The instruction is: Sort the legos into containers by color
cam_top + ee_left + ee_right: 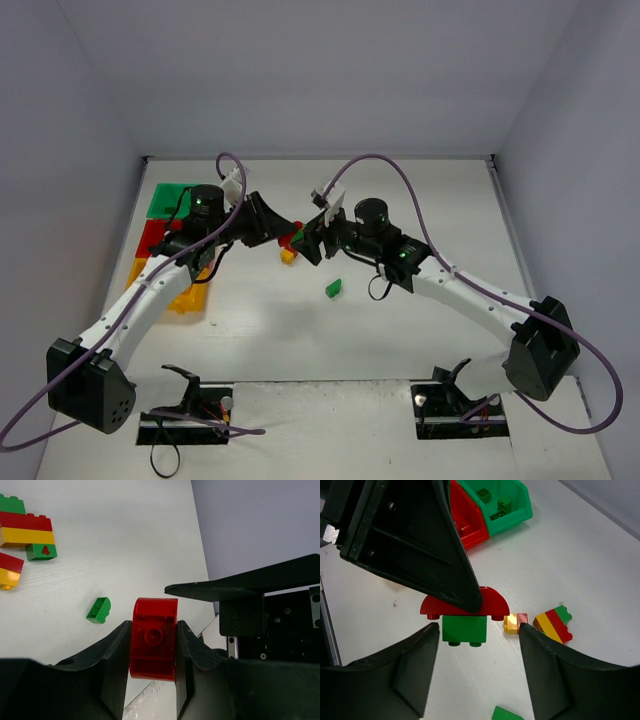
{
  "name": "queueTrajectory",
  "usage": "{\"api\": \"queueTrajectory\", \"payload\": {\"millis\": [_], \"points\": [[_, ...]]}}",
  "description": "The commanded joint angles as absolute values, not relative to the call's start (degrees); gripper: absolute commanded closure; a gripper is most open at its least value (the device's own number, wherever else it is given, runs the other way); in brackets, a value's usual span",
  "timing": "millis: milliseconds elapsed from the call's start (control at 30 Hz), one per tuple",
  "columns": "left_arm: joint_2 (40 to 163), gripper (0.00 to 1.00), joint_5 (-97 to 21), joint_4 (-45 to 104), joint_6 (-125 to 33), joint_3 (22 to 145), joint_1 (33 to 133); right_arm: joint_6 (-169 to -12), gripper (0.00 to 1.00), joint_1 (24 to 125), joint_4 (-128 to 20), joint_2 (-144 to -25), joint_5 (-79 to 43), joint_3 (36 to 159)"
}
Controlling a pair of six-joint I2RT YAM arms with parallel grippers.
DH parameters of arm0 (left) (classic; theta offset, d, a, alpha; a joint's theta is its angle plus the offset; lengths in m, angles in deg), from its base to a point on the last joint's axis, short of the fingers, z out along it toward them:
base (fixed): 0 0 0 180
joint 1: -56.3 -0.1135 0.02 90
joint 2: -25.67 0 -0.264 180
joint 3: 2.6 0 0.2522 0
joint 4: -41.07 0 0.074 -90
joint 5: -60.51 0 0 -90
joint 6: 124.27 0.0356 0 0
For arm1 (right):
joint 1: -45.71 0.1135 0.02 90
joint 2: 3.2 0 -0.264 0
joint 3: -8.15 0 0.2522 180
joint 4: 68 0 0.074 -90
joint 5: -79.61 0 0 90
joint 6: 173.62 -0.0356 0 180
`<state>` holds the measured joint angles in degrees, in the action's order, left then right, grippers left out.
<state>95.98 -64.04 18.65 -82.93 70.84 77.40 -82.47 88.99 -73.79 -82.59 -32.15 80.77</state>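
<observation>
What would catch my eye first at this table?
Over the middle of the table, the left gripper pinches a red arched brick with a green brick stuck beneath, while the open right gripper flanks it. A green bin, red bin and yellow bin line the left side.

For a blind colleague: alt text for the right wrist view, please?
The left gripper holds a red arch brick with a green brick beneath, between the right gripper's open fingers. A red bin and green bin sit behind.

Glossy plastic red lego (153, 645) & bins (512, 522); matt, faintly grained wht tabletop (125, 555).
</observation>
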Motion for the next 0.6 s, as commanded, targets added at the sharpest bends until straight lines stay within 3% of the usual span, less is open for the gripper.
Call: {"api": "queueTrajectory", "payload": {"millis": [0,200,267,300,333,567], "points": [[95.5,1.0,-64.1,23.3,-83.8,74.6,78.1,-83.3,0.42,89.5,-78.4,-82.5,-33.7,83.7],[95.2,1.0,-63.9,23.4,-83.9,74.4,78.3,-83.6,0.56,89.5,-78.2,-82.6,-34.5,83.5],[95.1,1.0,-63.9,23.4,-83.9,74.5,78.4,-83.6,0.71,89.5,-78.3,-82.7,-34.8,83.6],[95.1,1.0,-63.8,23.3,-83.9,74.4,78.4,-83.6,0.89,89.5,-78.3,-82.8,-34.8,83.6],[94.8,1.0,-63.6,23.3,-83.8,74.4,78.4,-83.6,0.98,89.5,-78.2,-82.7,-34.8,83.5],[94.1,1.0,-60.8,20.4,-81.2,75.0,78.3,-82.5,1.0,89.3,-74.7,-80.1,-33.2,79.8]]}}
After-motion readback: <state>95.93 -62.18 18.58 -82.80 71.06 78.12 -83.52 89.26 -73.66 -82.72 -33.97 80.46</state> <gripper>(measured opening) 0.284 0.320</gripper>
